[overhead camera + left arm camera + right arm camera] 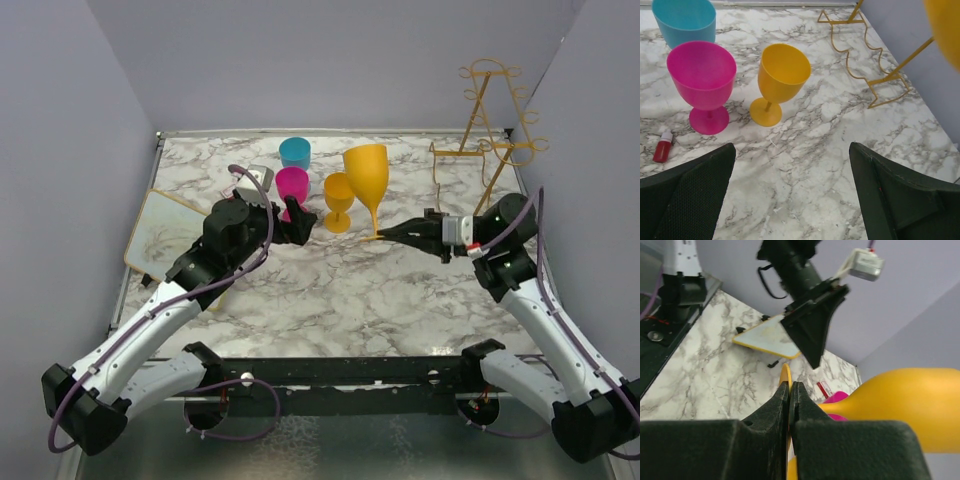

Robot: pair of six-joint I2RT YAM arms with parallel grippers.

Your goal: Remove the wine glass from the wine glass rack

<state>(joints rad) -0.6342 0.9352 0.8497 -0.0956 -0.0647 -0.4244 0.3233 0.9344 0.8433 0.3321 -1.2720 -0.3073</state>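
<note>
Mostly, fingers (771, 415) hide wine glass (900, 405) foot

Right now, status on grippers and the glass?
Right gripper shut on wine glass foot, clear of wine glass rack. Left gripper open. Small yellow glass and pink glass close by.
</note>
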